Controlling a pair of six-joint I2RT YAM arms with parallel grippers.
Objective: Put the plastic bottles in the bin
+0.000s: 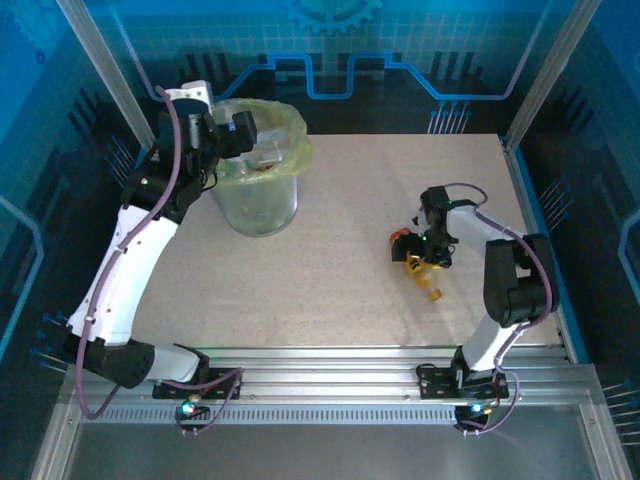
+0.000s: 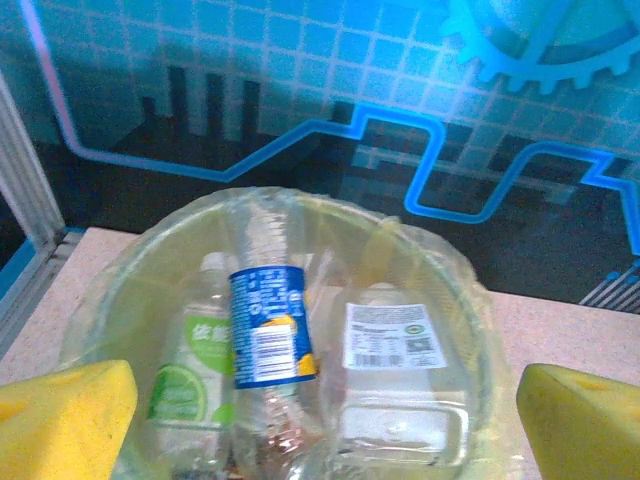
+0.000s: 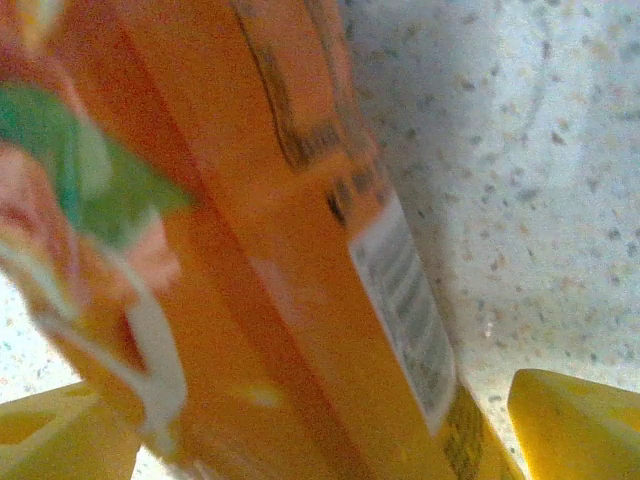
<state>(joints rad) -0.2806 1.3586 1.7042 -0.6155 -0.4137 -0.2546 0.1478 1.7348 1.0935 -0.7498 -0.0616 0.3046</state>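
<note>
One orange-labelled bottle [image 3: 300,250] lay on the speckled table [image 1: 350,200] at three o'clock, between the right gripper's [image 3: 320,425] spread fingers and not clamped. Three bottles were counted in the bag-lined bin [image 1: 260,205] at eleven o'clock: green-labelled [image 2: 190,380], blue-labelled [image 2: 268,325] and white-labelled [image 2: 392,335]. The left gripper [image 2: 322,420] hung over them, wide open and empty.

- The bin [image 1: 255,205] [image 2: 440,250] is round and pale green, with a yellow-green bag in it. It stands upright at the far left.
- Inside it are clear bottles: a blue-label bottle [image 2: 270,325], a green-label bottle [image 2: 190,375] and a white-label bottle [image 2: 393,337].
- An orange bottle [image 1: 425,275] [image 3: 300,250] lies on its side at the right.
</note>
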